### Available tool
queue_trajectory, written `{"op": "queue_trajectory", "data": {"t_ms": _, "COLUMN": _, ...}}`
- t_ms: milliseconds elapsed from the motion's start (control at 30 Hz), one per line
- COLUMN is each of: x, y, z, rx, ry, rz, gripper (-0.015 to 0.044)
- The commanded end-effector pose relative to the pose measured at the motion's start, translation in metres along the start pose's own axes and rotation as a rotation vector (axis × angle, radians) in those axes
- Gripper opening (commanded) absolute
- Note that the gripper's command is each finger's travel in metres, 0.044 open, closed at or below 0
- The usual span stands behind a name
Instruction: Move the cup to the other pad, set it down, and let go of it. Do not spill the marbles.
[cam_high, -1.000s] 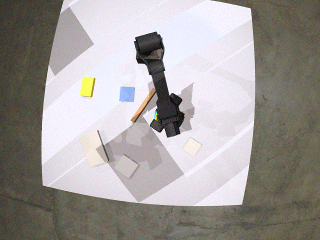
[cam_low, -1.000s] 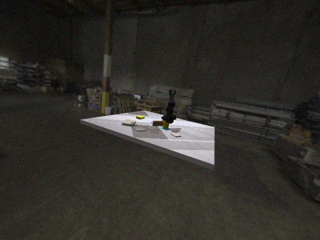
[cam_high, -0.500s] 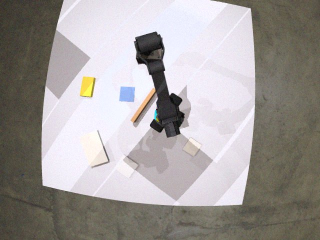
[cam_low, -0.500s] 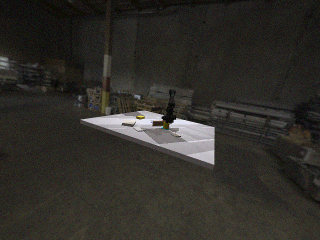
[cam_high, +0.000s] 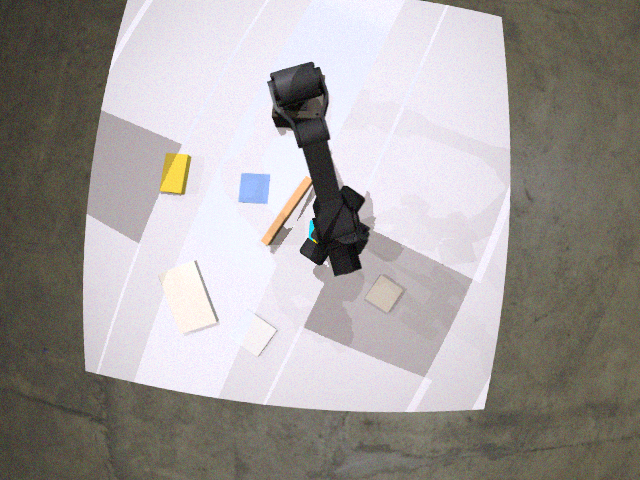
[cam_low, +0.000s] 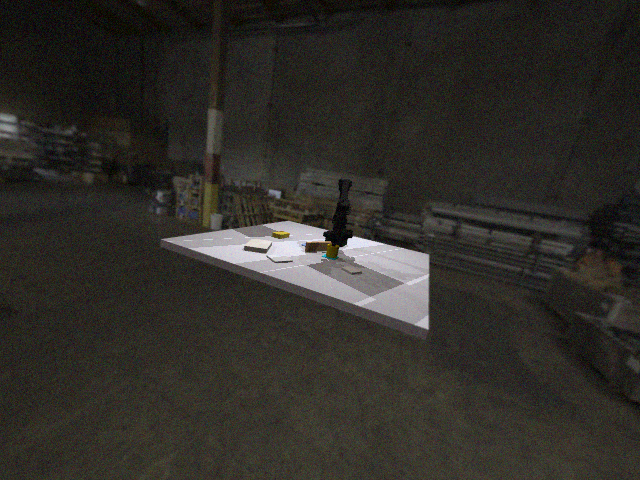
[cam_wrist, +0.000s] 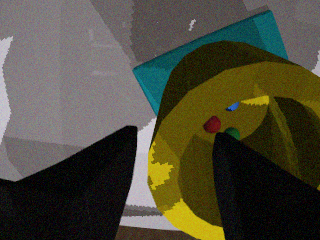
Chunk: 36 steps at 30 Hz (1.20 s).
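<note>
Standing upright on teal pad (cam_wrist: 170, 75): yellow cup (cam_wrist: 200, 160), marbles (cam_wrist: 214, 124) inside, tool (cam_wrist: 175, 190) partly open, empty.

- We are seeing a yellow block (cam_high: 175, 173) lying near the surface's (cam_high: 454, 62) left edge.
- An orange strip (cam_high: 286, 210) is lying aslant.
- A cream slab (cam_high: 188, 296), white tile (cam_high: 258, 335) and beige tile (cam_high: 384, 293) are lying apart.
</note>
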<state>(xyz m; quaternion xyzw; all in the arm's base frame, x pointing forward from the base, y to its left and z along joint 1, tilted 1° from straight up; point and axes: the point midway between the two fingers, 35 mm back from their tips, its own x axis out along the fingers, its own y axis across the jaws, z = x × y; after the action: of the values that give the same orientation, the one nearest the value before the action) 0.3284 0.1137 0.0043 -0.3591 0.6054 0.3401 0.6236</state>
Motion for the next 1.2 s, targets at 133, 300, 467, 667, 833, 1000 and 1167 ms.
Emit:
{"op": "queue_trajectory", "data": {"t_ms": 133, "x": -0.018, "y": -0.001, "z": 0.001, "rx": 0.003, "ry": -0.004, "rz": -0.006, "gripper": 0.0147}}
{"op": "queue_trajectory", "data": {"t_ms": 300, "x": -0.028, "y": -0.001, "z": 0.001, "rx": 0.004, "ry": -0.003, "rz": -0.006, "gripper": 0.0147}}
{"op": "queue_trajectory", "data": {"t_ms": 467, "x": -0.037, "y": 0.000, "z": 0.001, "rx": 0.004, "ry": -0.001, "rz": -0.006, "gripper": 0.0147}}
{"op": "queue_trajectory", "data": {"t_ms": 667, "x": -0.044, "y": 0.001, "z": 0.001, "rx": 0.005, "ry": -0.001, "rz": -0.005, "gripper": 0.0147}}
{"op": "queue_trajectory", "data": {"t_ms": 833, "x": -0.039, "y": 0.001, "z": 0.001, "rx": -0.001, "ry": 0.001, "rz": 0.001, "gripper": 0.0278}}
{"op": "queue_trajectory", "data": {"t_ms": 1000, "x": -0.041, "y": 0.001, "z": 0.002, "rx": -0.001, "ry": 0.001, "rz": 0.001, "gripper": 0.0409}}
{"op": "queue_trajectory", "data": {"t_ms": 1167, "x": -0.058, "y": 0.000, "z": 0.003, "rx": 0.001, "ry": 0.000, "rz": -0.001, "gripper": 0.0440}}
